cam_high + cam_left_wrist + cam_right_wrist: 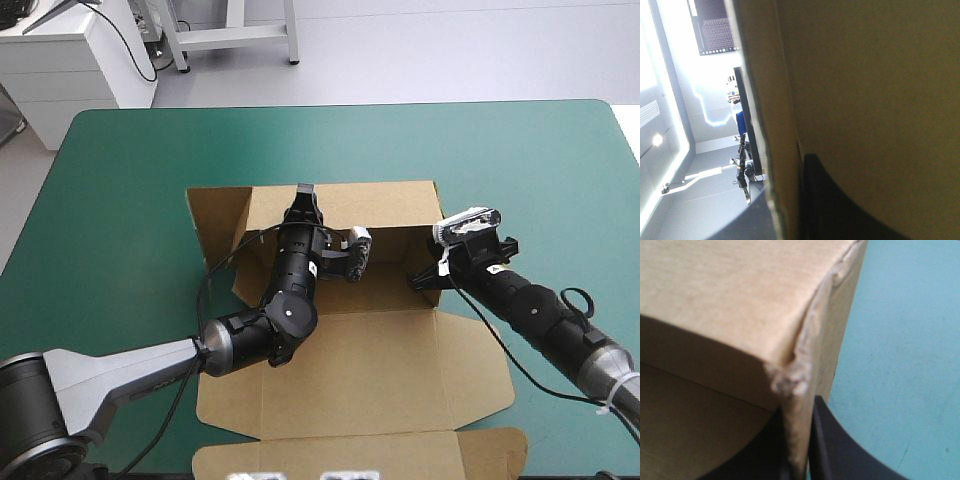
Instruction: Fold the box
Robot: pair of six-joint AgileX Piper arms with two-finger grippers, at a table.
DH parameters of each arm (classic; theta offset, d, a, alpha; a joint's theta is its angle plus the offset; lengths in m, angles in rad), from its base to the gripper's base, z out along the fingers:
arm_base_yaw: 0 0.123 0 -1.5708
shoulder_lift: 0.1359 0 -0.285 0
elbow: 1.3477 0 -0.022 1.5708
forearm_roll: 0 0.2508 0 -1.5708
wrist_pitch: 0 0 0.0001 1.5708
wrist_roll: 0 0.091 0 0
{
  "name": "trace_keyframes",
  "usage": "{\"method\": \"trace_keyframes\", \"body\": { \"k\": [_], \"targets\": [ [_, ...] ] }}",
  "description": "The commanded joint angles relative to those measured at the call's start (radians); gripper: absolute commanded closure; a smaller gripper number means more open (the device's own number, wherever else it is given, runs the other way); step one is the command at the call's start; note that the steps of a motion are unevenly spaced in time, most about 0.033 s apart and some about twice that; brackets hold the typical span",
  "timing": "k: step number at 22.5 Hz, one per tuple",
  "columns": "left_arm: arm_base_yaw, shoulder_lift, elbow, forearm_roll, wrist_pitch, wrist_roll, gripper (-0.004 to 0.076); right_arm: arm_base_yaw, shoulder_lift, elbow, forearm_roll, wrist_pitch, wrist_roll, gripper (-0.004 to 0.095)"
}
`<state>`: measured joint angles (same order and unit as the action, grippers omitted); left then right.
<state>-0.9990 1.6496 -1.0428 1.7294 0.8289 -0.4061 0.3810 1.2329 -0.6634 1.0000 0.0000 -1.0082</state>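
Box position: the brown box [370, 370] lies at the middle of the teal-green table [120, 180], partly raised.
Box form: the far wall [345, 208] stands upright. A right wall [437, 240] stands and meets it at a corner. A left flap [215, 228] leans outward. The wide panel [350, 350] nearest the robot lies flat on the cover, with a narrow strip [350, 455] beyond it at the near edge.
Left gripper: the left gripper [303, 195] sits on the top edge of the far wall, its tip narrow. In the left wrist view the gripper [801, 159] has one black finger [850, 215] lying flat against the board [880, 90]. The other finger is seen, blurred, beyond the board's left edge. It reads as closed onto the wall.
Right gripper: the right gripper [425, 278] is at the right wall, near the corner. In the right wrist view the gripper [799, 407] pinches that wall, with one black finger [850, 450] on the outer face and the other on the inner face.
Corner condition: the board [715, 290] is crushed and frayed at the corner just ahead of the right gripper.
Table beside wall: bare cover [905, 365] shows outside the right wall.
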Motion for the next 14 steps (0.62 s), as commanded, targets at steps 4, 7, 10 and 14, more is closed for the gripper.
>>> {"method": "trace_keyframes", "body": {
  "k": [4,7,10,14],
  "targets": [
    [0.007,-0.029,-0.024,0.059,0.007,-0.019,0.064,0.002,-0.004,-0.029,-0.01,0.0,-0.027,0.0923],
    [0.02,-0.029,-0.024,0.059,-0.003,-0.01,0.0465,0.002,-0.003,-0.029,-0.007,0.0,-0.027,0.0923],
    [0.029,-0.028,-0.024,0.054,-0.007,-0.029,0.0137,0.002,0.004,-0.029,-0.007,-0.034,-0.019,0.0923],
    [0.019,-0.028,-0.02,0.037,0.025,-0.057,0.0147,0.002,0.052,-0.067,-0.009,-0.049,-0.019,0.0923]
  ]
}}
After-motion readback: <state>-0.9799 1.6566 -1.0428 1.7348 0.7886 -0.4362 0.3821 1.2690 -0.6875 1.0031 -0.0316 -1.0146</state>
